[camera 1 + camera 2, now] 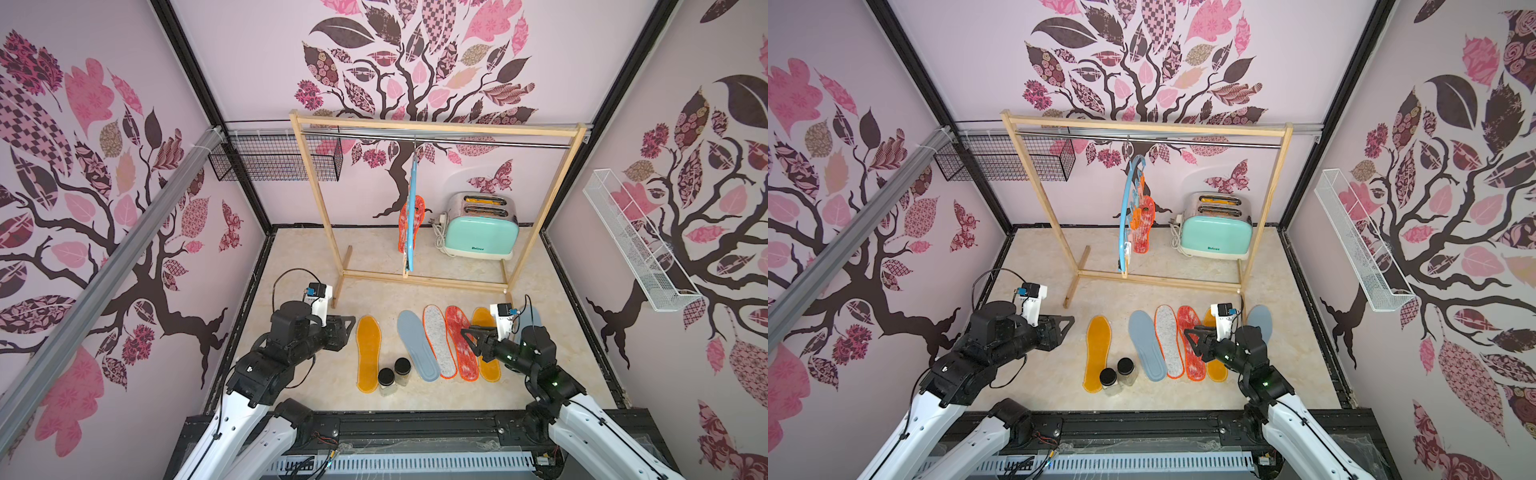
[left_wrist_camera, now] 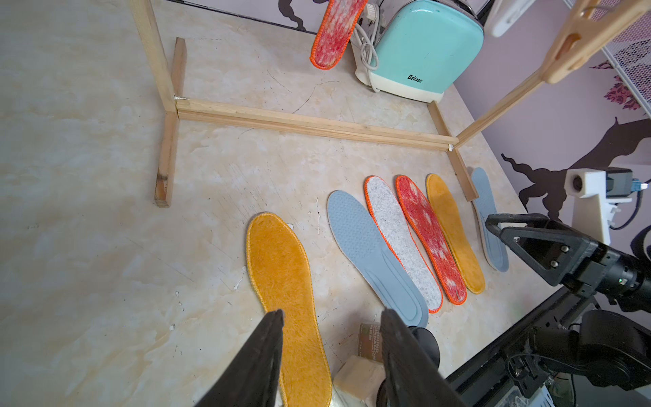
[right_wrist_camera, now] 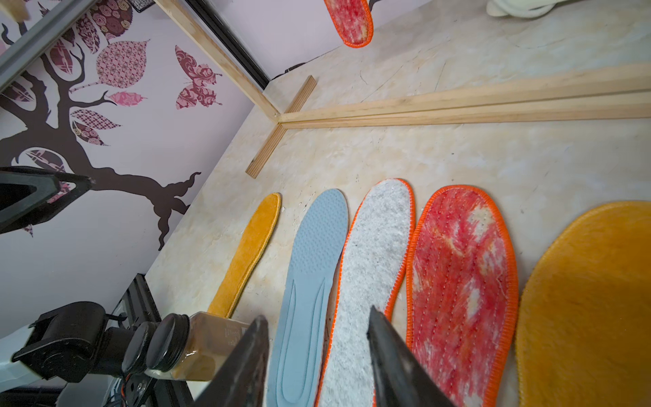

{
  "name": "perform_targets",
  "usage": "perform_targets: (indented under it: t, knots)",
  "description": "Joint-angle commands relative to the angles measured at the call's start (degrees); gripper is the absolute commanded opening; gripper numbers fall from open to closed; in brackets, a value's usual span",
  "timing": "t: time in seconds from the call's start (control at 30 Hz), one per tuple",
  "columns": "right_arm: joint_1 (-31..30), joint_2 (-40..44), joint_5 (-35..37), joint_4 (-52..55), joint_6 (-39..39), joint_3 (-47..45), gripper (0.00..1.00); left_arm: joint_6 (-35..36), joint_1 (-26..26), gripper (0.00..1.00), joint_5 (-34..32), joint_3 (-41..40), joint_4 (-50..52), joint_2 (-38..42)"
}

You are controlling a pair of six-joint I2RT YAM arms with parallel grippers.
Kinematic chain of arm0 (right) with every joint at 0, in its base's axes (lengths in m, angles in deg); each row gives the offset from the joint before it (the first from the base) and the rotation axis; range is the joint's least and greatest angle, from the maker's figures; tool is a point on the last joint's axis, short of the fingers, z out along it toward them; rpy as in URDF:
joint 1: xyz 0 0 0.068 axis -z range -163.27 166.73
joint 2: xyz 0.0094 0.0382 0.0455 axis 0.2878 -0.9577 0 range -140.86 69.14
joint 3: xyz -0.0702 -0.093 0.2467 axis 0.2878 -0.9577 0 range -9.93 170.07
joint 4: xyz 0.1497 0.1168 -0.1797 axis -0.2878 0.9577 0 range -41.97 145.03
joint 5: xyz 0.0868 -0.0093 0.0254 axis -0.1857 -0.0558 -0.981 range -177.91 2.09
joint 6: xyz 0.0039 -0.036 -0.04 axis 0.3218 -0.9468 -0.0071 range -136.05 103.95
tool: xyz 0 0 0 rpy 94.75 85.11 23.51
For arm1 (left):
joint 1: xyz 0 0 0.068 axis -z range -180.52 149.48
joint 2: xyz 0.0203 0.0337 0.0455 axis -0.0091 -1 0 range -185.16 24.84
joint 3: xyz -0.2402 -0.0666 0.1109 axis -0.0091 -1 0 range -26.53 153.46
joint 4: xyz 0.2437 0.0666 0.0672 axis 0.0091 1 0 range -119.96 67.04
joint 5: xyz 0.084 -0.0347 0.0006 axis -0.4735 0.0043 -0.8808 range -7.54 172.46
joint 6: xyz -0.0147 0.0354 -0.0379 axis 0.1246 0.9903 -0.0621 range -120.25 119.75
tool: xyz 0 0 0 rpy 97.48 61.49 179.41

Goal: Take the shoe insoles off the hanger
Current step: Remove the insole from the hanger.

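One red-white mottled insole (image 1: 1144, 226) is seen hung on the light blue hanger (image 1: 412, 224), whose hook is caught on the metal rail (image 1: 1204, 142) of the wooden frame (image 1: 1142, 124). Its long axis is held close to vertical, with a rounded end pointed down at the tabletop (image 1: 1050, 266). It is placed behind the frame's base bar and near the mint toaster (image 1: 1214, 235). It is found well apart from both end effectors, farther back and higher than either.

Six other insoles are laid flat on the tabletop in front of the frame. Their long axes are run from the near edge toward the frame, with the broader toe ends pointed away from the robot. From the left they are ordered as follows:
- a mustard insole (image 1: 368, 353)
- a grey-blue insole (image 1: 417, 345)
- a speckled grey-white insole (image 1: 438, 340)
- a second red-white insole (image 1: 460, 345)
- a second mustard insole (image 1: 490, 370)
- a second grey-blue insole (image 1: 532, 316)

Two black-lidded jars (image 1: 386, 376) are stood by the first mustard insole's heel.

The left end effector (image 2: 333, 312) is held released, jaws apart with nothing between them, just left of the first mustard insole's toe end. The right end effector (image 3: 317, 315) is likewise released and empty. It is poised over the row where the second red-white and second mustard insoles lie, and the latter is partly covered in both top views.
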Motion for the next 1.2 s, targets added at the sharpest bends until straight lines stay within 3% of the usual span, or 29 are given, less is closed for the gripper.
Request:
perform_targets:
  t: [0.0,0.17,0.4,0.7,0.93,1.17]
  knots:
    - [0.00,2.07,1.93,0.05,0.19,-0.99,0.48,0.19,1.16,0.49,-1.75,-0.27,0.26,0.58]
    - [0.00,2.91,2.12,0.89,0.10,-1.02,0.49,-0.32,3.99,0.50,-4.25,-0.36,0.56,1.52]
    - [-0.04,2.36,1.58,-0.04,0.50,-1.35,0.49,-0.71,4.06,0.51,-4.09,-0.13,-0.05,0.88]
    - [-0.02,2.43,1.62,0.15,1.03,-1.34,0.48,-5.56,-1.23,0.51,1.83,-0.47,-9.57,-3.82]
    - [-0.08,1.83,1.89,-0.33,1.47,-1.46,0.48,-5.60,-1.28,0.51,3.15,-0.29,-27.36,-18.35]
    - [-0.06,1.39,2.13,-0.66,2.01,-1.52,0.48,1.24,-1.85,0.52,8.71,9.83,-41.19,-39.04]
